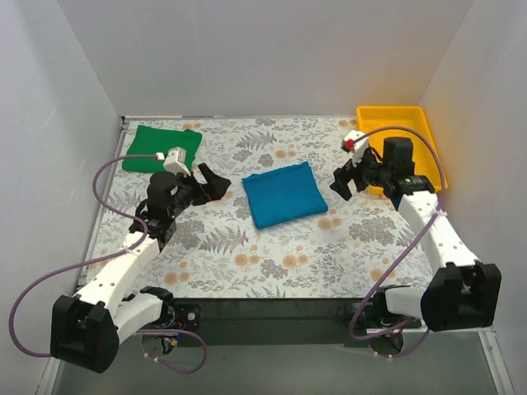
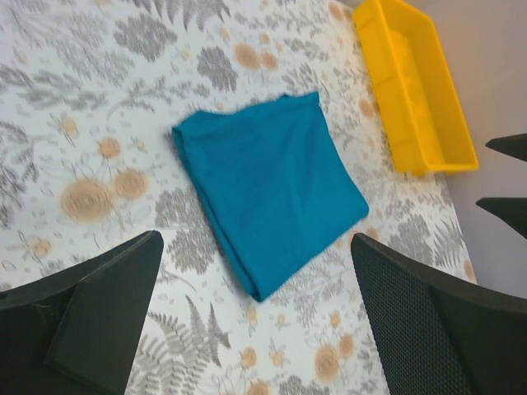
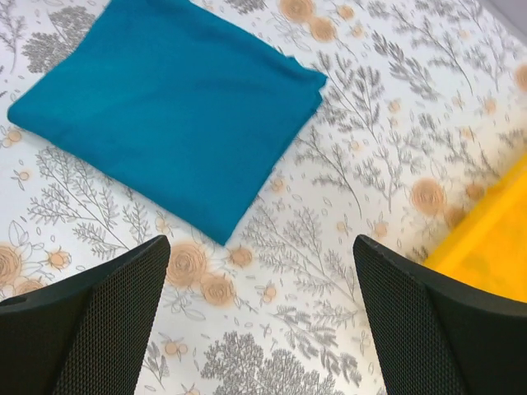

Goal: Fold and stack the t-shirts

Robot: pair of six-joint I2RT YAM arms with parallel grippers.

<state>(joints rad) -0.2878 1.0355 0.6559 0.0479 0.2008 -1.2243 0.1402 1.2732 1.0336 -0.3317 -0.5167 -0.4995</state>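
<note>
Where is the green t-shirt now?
From above, the green t-shirt lies folded in the far left corner of the table, well left of the teal-blue t-shirt at the centre.

On your bench (image 1: 272, 255), covered in a pale cloth printed with grey ferns and orange flowers, you'll see a yellow tray (image 1: 394, 110) lying in the bench's far right corner, close to the white walls (image 1: 247, 58) that enclose the bench.

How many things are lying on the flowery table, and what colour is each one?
Teal-blue t-shirt: 1
Green t-shirt: 1
Yellow tray: 1
Total: 3
</note>
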